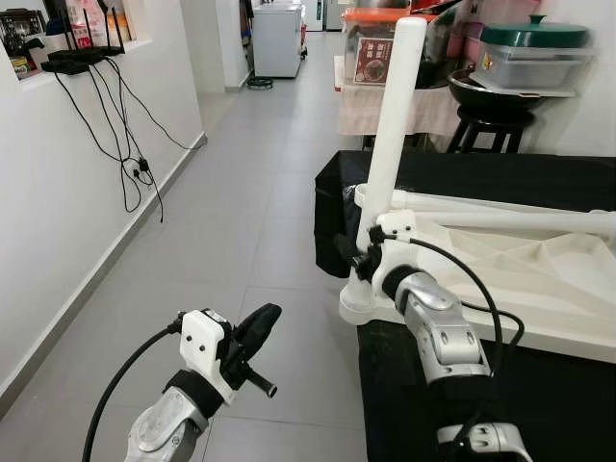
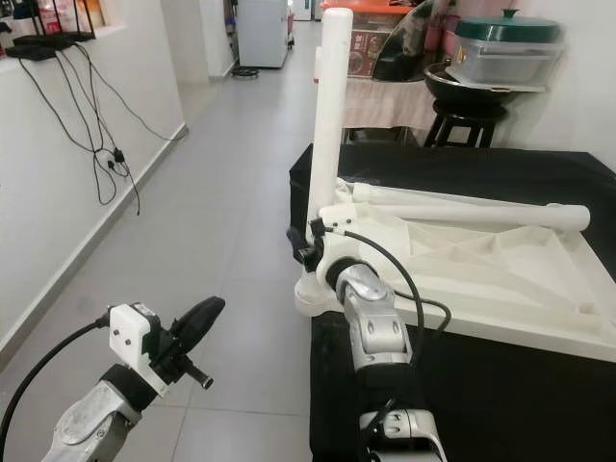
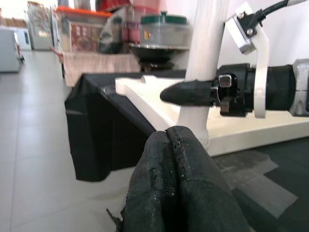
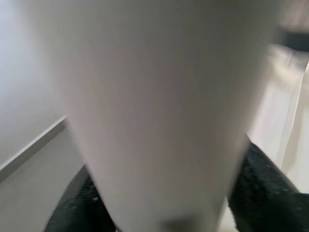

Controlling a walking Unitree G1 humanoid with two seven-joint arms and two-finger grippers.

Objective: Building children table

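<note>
While the right gripper [image 1: 361, 258] clamps the upright table leg [image 1: 390, 135], left gripper [image 1: 258, 332] jaws hang closed, empty.

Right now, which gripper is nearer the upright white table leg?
Right. The right gripper is clamped on the upright leg near its base; the left gripper hangs shut over the floor, apart from it.

You find no writing that you can read here. The red label [image 1: 372, 61] on the clear box [image 1: 366, 38] at the far end of the room carries a picture and some print, but it is too small and blurred for you to make out. Nothing else bears legible text, numbers or brands.
</note>
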